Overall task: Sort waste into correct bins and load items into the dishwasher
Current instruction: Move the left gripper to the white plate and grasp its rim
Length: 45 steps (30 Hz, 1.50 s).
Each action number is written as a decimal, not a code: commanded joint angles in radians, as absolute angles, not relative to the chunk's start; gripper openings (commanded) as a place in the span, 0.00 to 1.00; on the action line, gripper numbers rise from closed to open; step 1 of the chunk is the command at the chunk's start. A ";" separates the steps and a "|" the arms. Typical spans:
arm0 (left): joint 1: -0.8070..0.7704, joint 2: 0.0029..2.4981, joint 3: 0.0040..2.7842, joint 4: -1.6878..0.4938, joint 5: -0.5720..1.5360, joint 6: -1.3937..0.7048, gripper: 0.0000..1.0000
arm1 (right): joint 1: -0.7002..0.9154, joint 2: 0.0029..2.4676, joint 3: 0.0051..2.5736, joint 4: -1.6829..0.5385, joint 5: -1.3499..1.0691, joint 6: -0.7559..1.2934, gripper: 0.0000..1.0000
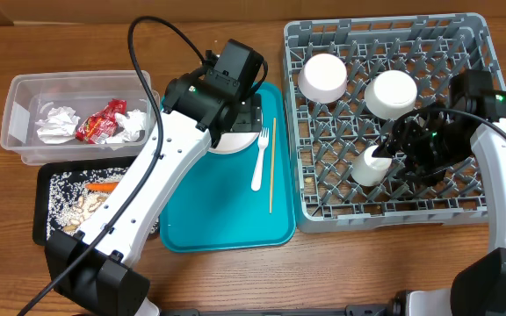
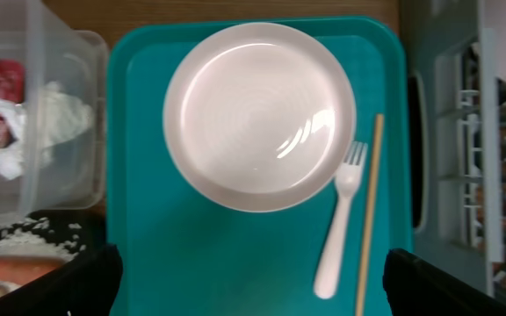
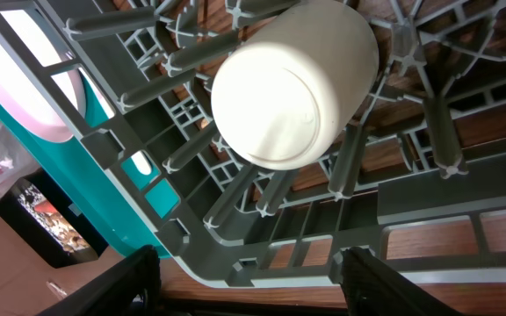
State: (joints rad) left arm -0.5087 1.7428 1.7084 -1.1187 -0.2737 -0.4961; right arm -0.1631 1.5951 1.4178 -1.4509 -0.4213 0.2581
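Fork (image 2: 338, 230) and chopstick (image 2: 369, 211) are laid side by side on the teal tray (image 2: 200, 254), just right of the plate (image 2: 259, 114). Both long axes run far edge to near edge, pretty much parallel; the fork's tines are pointed at the far edge and its handle at the near one. The plate is sat flat, face up, at the far end of the tray.

The left arm is stretched diagonally from the near-left corner of the tabletop (image 1: 235, 281) up over the tray, wrist angled down above the plate. The left pincer (image 2: 253, 263) is spread about as wide as it goes, nothing gripped, fingers seen only at the bottom corners of the wrist view.

Over in the grey rack (image 1: 385, 215), two bowls (image 1: 323, 77) (image 1: 391, 92) are parked upside down in the far rows. The small cup (image 3: 292, 88) is tipped over among the pegs, its flat closed end turned toward the right wrist camera. The right arm is run up along the rack's right side and bent inward, the wrist held above the rack. The right pincer (image 3: 253, 272) is parted with the cup just beyond the fingertips, not clamped.

Napkins (image 1: 55, 125) and a red wrapper (image 1: 101, 121) are found in the clear tub (image 1: 20, 123); crumbs (image 1: 64, 189) and a carrot bit (image 1: 104, 186) are in the black tray (image 1: 42, 197).
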 commanded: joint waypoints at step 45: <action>-0.234 2.123 1.557 -0.921 -0.070 -0.505 0.94 | -0.163 1.594 1.426 -1.435 -0.415 0.256 0.69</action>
